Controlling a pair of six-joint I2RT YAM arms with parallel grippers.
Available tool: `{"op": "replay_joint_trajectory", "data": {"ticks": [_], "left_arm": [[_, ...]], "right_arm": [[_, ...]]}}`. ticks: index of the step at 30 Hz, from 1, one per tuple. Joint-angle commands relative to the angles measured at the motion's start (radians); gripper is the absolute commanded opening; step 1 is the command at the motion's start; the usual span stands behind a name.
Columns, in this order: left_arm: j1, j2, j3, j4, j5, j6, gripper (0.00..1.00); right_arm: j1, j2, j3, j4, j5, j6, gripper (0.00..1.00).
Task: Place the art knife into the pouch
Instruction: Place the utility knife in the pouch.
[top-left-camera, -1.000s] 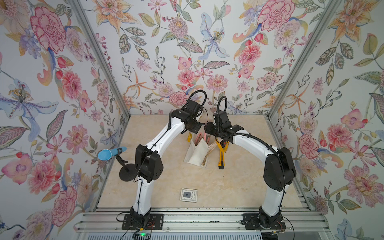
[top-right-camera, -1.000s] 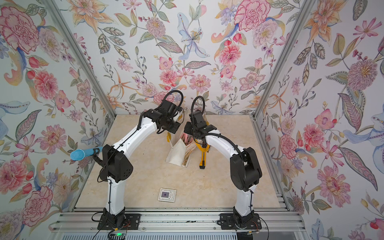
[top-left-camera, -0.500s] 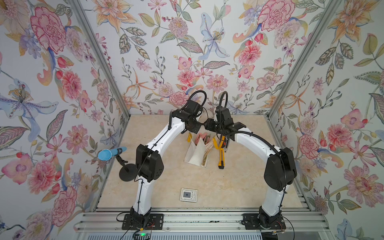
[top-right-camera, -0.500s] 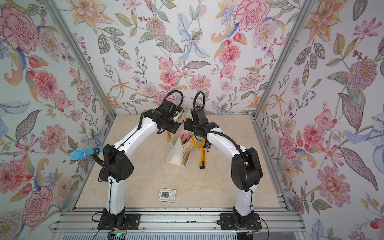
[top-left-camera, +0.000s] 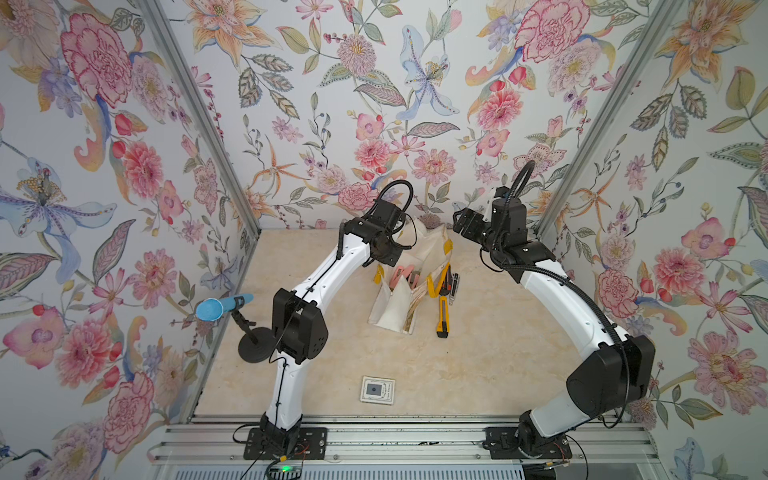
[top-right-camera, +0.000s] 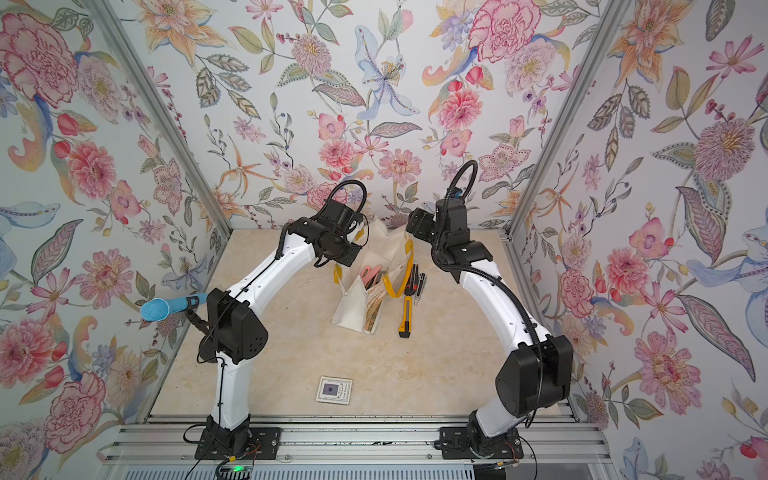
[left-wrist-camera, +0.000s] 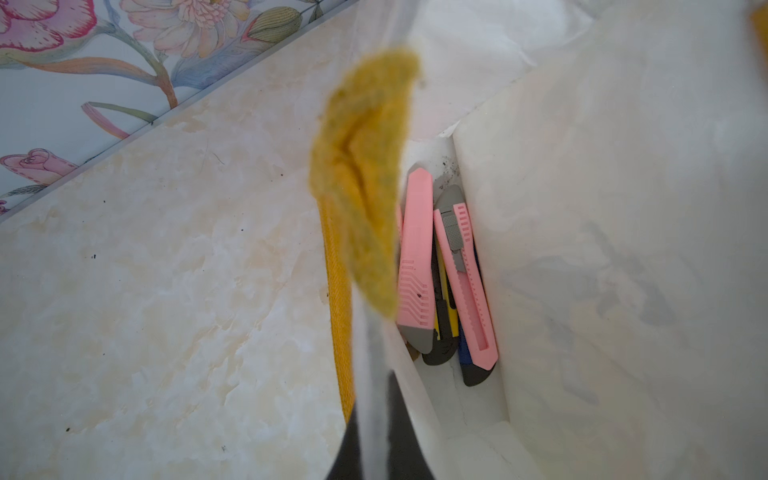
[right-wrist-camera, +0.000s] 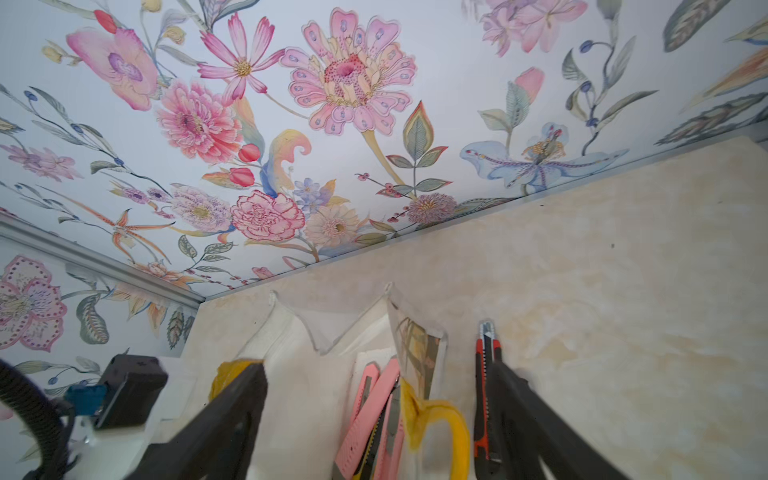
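The off-white pouch stands open in the middle of the table in both top views. My left gripper is shut on its rim and holds that edge up. Pink art knives lie inside the pouch with dark and yellow ones under them. A yellow knife and a red-and-black knife lie on the table beside the pouch. My right gripper hangs open and empty high to the right of the pouch, its fingers spread wide. One yellow handle loops over the pouch's side.
A blue microphone on a black stand is at the left wall. A small white card lies near the table's front. Flowered walls close in three sides, and a metal rail runs along the front.
My right gripper has drawn back from over the pouch upward and to the right, and its jaws have opened wide. The left gripper has kept its hold.
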Motion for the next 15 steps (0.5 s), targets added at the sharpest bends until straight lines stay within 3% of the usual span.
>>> {"op": "replay_joint_trajectory", "data": {"ticks": [1, 9, 15], "left_arm": [[-0.006, 0.023, 0.039, -0.003, -0.010, -0.012, 0.00], [-0.007, 0.030, 0.046, -0.005, -0.018, -0.021, 0.00], [-0.007, 0.032, 0.045, -0.006, -0.025, -0.029, 0.00]], "right_arm": [[-0.021, -0.008, -0.066, -0.010, 0.049, 0.006, 0.89], [-0.114, 0.033, -0.158, -0.088, 0.093, 0.114, 0.90], [-0.141, 0.155, -0.139, -0.177, 0.078, 0.104, 0.89]]}}
